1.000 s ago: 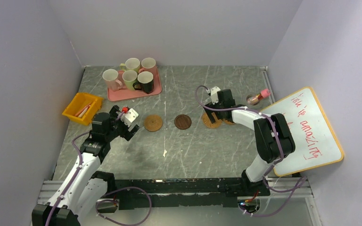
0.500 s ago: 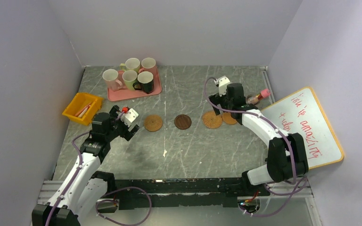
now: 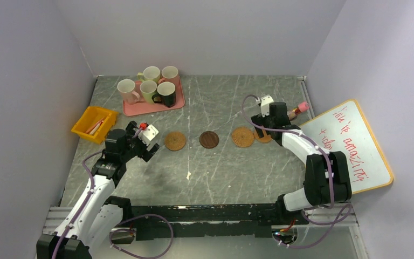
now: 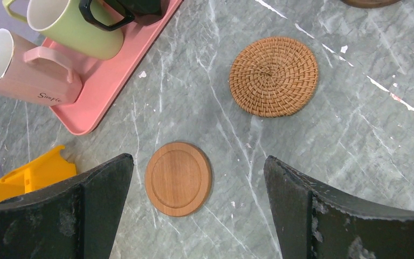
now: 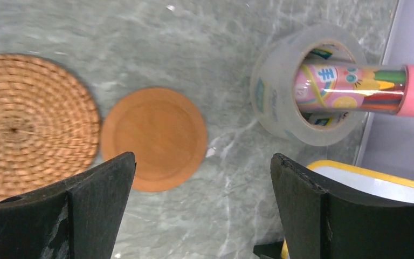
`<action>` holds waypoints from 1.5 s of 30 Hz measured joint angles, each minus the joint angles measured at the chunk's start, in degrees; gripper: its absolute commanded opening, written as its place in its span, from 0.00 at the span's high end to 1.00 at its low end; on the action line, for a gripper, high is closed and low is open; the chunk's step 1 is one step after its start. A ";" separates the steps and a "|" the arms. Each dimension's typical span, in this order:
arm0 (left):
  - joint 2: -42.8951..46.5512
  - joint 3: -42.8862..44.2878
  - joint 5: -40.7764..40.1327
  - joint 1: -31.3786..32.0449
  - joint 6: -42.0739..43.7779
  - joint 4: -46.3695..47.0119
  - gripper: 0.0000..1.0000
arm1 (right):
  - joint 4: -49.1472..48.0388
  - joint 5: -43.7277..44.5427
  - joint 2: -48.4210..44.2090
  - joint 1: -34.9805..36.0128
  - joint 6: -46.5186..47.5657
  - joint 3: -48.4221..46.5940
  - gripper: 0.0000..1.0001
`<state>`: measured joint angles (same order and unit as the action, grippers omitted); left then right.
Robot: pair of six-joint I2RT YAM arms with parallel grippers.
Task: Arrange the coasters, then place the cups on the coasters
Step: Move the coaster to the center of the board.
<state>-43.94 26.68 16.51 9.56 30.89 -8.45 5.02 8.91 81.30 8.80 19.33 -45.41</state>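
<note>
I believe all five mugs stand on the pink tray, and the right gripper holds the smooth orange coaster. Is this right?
No. The mugs are on the pink tray, but the right gripper is open and empty; the smooth orange coaster lies on the table beneath it, as the right wrist view shows.

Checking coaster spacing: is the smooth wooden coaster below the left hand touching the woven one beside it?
Apart. The left wrist view shows bare table between the smooth wooden coaster and the woven coaster.
</note>
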 measured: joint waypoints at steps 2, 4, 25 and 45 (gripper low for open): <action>0.00 0.00 0.17 0.00 0.00 0.00 0.04 | -0.87 0.07 1.36 -1.90 0.83 0.28 0.00; 0.00 0.00 0.17 0.00 0.00 0.00 0.04 | -2.25 0.20 2.58 -3.48 1.60 0.63 0.00; 0.22 0.00 0.24 0.00 0.22 -0.02 0.04 | -14.45 9.66 6.10 -5.44 16.41 8.24 0.00; 0.24 0.00 0.63 0.00 0.72 -0.02 0.04 | -10.54 11.76 5.07 -7.02 22.27 -0.46 0.00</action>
<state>-43.70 26.68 17.15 9.56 31.62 -8.47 -5.52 20.67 86.37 1.78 41.60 -45.87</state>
